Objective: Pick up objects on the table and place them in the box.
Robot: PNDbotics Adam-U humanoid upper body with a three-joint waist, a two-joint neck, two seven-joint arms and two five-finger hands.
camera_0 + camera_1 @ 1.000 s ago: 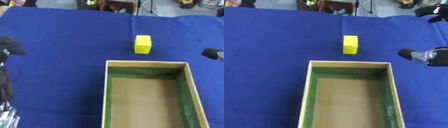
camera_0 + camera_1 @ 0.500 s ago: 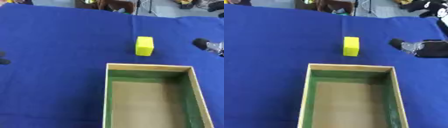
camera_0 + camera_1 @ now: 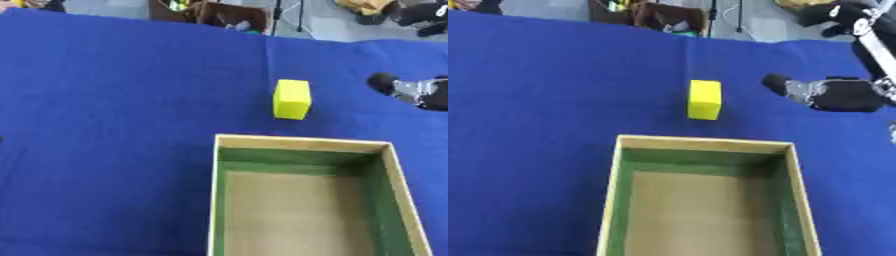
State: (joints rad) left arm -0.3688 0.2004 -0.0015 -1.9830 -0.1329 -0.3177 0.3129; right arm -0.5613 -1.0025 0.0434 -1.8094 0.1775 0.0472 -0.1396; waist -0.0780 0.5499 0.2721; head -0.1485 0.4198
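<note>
A blue-covered desk [image 3: 114, 100] fills the scene, carrying 1 open box [image 3: 703, 143] with green inner walls and a tan floor at the near centre; nothing lies inside it. The robot's right hand [image 3: 837, 94] reaches in from the right edge, level with the far side of the box, 1 dark fingertip pointing left; whether its fingers are spread or curled cannot be told. It holds nothing. The left hand shows in neither view. The smallest item, 1 yellow block [image 3: 291, 98], stands upright on the cloth just beyond the box's far rim, apart from both the box and the hand, which is near it on its right. The step in hand appears to be the approach to the block. To do it well, the hand should come over the block with fingers and thumb straddling its narrow sides, close squarely so it does not topple, then lift clear of the rim before carrying it nearer, over the box.
</note>
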